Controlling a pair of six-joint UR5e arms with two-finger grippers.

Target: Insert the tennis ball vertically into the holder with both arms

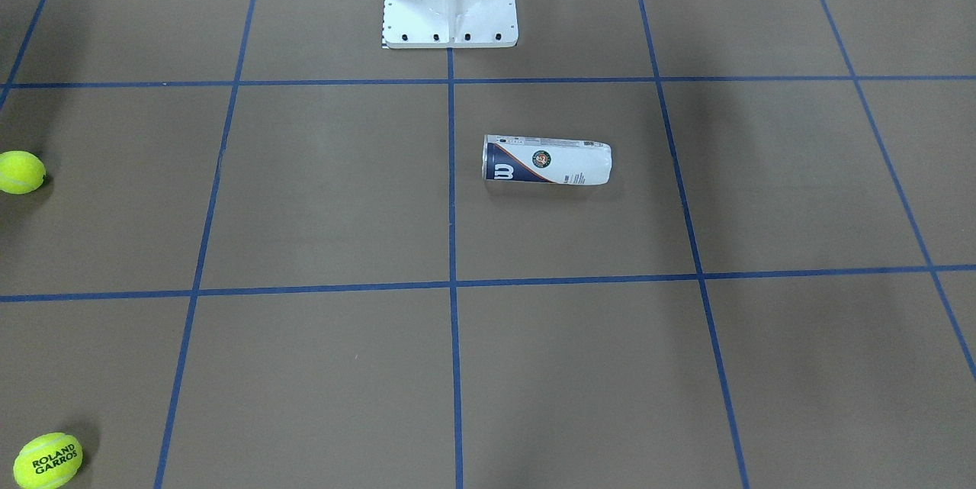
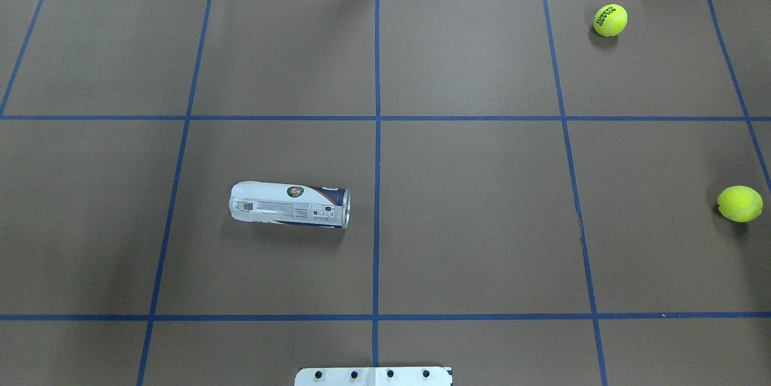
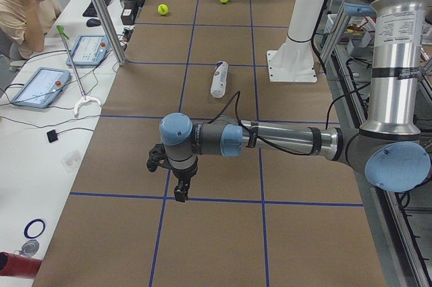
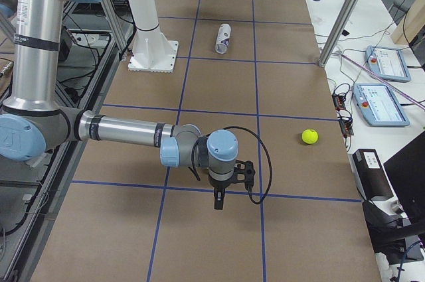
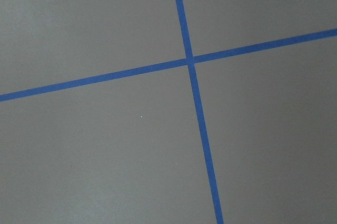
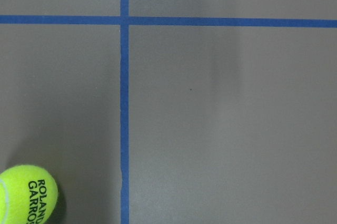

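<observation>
The holder (image 1: 549, 161) is a white and navy tube lying on its side on the brown table, also seen in the overhead view (image 2: 289, 205). One yellow tennis ball (image 2: 610, 20) lies at the far right. A second ball (image 2: 739, 203) lies near the right edge. The right wrist view shows a ball marked ROLAND GARROS (image 6: 26, 195) at its lower left. My left gripper (image 3: 181, 192) hangs over the table far from the holder. My right gripper (image 4: 218, 201) hangs over the opposite end. I cannot tell whether either is open or shut.
The white pedestal base (image 1: 450, 8) stands on the robot's side of the table's middle. Blue tape lines (image 5: 190, 60) divide the table into squares. An operator (image 3: 20, 3) sits at a side desk with tablets (image 3: 40, 86).
</observation>
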